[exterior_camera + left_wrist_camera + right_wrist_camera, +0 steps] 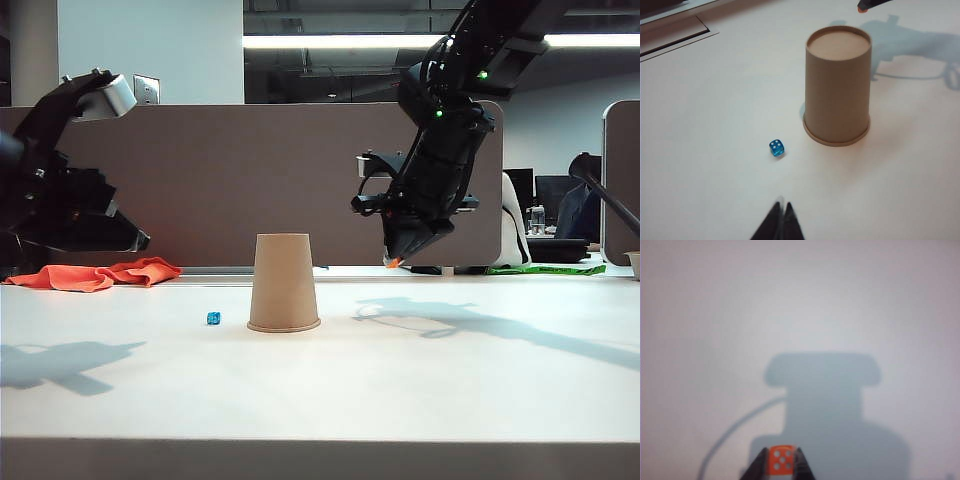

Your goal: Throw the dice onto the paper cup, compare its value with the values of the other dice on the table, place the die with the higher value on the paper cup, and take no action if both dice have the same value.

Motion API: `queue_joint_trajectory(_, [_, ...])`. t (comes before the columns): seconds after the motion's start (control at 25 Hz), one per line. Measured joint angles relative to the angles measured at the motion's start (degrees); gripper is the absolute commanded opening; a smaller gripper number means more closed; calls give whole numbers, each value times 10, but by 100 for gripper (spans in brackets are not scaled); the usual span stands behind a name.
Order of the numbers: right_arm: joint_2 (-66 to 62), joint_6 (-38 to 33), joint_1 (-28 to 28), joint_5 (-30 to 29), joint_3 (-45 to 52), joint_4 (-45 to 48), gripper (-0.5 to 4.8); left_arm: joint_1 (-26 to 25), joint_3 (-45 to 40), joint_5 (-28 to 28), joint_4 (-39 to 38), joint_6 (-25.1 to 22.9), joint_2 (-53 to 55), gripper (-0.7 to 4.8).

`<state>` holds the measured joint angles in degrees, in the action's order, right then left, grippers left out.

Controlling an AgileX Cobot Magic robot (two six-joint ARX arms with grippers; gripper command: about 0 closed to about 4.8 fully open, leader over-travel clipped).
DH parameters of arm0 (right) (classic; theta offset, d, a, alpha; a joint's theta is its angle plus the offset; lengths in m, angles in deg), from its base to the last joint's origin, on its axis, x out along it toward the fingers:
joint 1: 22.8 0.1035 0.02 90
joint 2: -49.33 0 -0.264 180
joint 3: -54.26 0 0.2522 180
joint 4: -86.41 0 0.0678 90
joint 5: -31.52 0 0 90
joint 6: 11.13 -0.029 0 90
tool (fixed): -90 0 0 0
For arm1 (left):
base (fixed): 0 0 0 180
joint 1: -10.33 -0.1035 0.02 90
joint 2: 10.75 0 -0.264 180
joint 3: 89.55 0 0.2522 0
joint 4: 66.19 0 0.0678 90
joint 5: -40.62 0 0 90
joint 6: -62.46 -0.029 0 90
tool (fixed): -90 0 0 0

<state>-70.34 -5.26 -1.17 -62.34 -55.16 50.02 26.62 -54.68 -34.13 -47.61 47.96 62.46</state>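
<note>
- The right gripper [780, 465] pinches the orange die [781, 460] between its two fingertips; the face turned to the wrist camera shows white pips, five as far as I can tell.
- That gripper hangs in the air to the right of the paper cup [284, 282], tips lower than the cup's top and pointing down and toward the cup, which I take as lining up for the throw.
- The cup stands upside down mid-table, rim on the table [450, 400], so its flat base gives the die a landing spot.
- The blue die [776, 148] lies on the table just left of the cup, apart from it, top face showing four pips, waiting for comparison.
- The left gripper [781, 207] has its fingers pressed together, empty, held back at the left, above the table on the near side of the blue die, probably to stay clear.
- An orange cloth [95, 274] lies at the far left.
</note>
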Motion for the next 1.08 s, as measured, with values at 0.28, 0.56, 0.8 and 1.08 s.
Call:
queue_joint_trajectory(0.28, [0,-1,1,-2,0,-13,117,0,0,0,0,0,0,-5])
queue_joint_trajectory(0.56, [0,-2,0,-2,0,-7,116,0,0,0,0,0,0,-5])
queue_joint_trajectory(0.8, [3,-63,0,2,-2,-51,111,0,0,0,0,0,0,-5])
queue_joint_trajectory(1.08, [46,-85,1,14,0,-94,-8,0,0,0,1,17,0,-5])
